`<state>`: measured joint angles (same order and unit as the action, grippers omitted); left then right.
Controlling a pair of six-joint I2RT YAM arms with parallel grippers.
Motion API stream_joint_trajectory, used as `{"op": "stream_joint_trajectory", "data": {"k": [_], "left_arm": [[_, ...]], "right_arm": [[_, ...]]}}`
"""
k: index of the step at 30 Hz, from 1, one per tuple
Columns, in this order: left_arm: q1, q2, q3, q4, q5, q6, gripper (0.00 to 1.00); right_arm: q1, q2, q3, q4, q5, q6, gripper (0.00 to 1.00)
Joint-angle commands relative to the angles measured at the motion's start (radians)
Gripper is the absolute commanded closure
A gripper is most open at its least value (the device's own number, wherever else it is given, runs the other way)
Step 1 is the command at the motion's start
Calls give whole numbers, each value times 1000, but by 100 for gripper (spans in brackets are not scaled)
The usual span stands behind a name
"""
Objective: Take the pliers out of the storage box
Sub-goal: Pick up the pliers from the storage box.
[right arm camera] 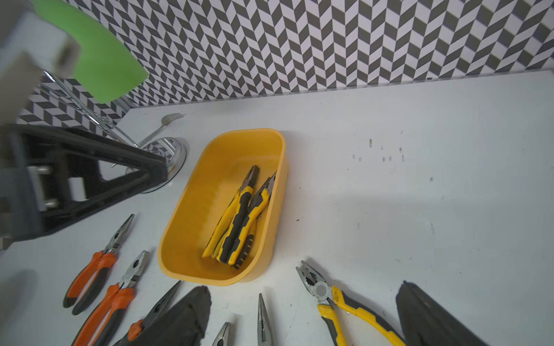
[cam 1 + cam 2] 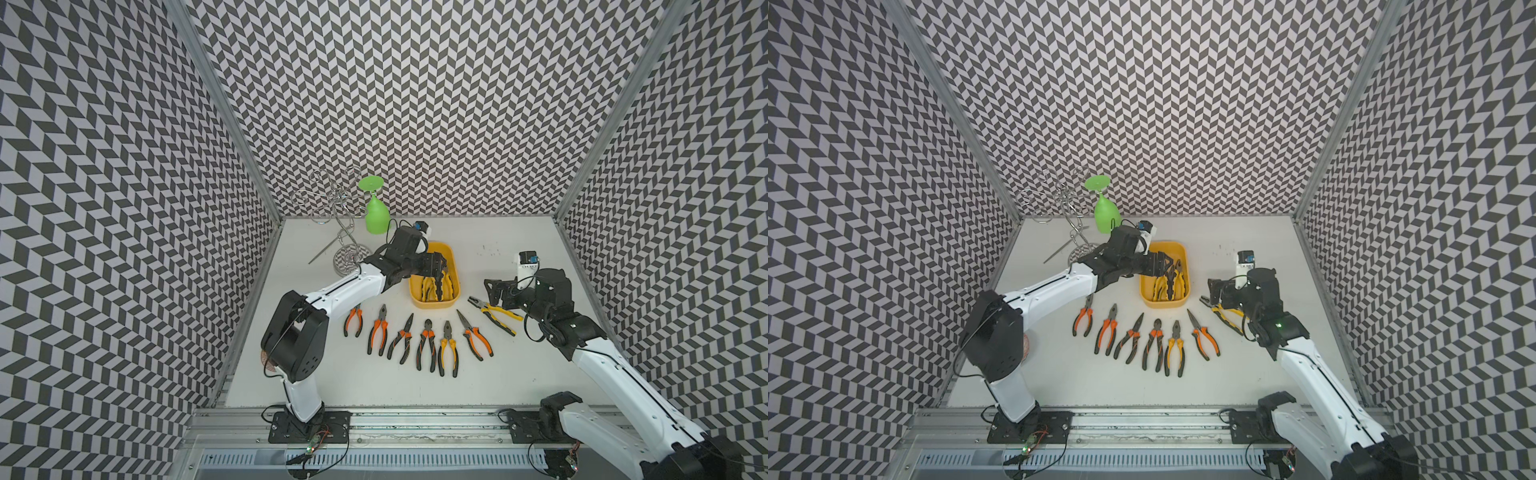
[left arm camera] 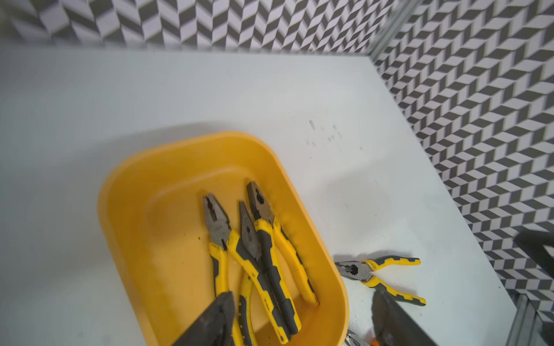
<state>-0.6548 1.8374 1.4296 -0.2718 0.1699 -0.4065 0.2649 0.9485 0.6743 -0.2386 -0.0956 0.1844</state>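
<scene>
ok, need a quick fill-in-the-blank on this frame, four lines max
The storage box holds ___ pliers.
Their handles are black and ___.
The left gripper is above the ___.
On the table lie ___ more pliers.
Missing: three; yellow; storage box; seven.

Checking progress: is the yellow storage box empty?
Not empty. The yellow storage box holds three yellow-handled pliers, seen in the left wrist view.

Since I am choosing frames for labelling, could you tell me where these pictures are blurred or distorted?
Left wrist view: pliers in the storage box read clearly, the far wall is mostly clear, the left tool's fingers soft. Right wrist view: the green glass is a near blur. Both top views: crisp, with wide-angle splay.
</scene>
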Motion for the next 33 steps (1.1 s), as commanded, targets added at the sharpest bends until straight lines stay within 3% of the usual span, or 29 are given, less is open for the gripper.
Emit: {"op": "stream_joint_trajectory", "data": {"k": [1,4,11,15,23,27,33], "left_arm": [[-32,61,94,-203,-54,-6,34],[-29,114,141,-239,-60,3,52],[-19,197,194,-280,-88,82,71],[-19,246,224,-318,-164,98,71],[-12,296,199,-265,-209,92,70],[-12,332,213,-258,-189,96,64],[-12,384,224,-265,-200,107,63]], "right_arm": [[-4,3,8,48,-78,18,1],[-4,-10,-6,63,-86,8,1],[-4,-22,-12,83,-156,-8,1],[-4,-38,-18,97,-167,-14,1],[-4,-21,-16,99,-171,-17,0],[-5,-13,-16,96,-167,-20,0],[-4,-19,-15,94,-140,-19,0]]}}
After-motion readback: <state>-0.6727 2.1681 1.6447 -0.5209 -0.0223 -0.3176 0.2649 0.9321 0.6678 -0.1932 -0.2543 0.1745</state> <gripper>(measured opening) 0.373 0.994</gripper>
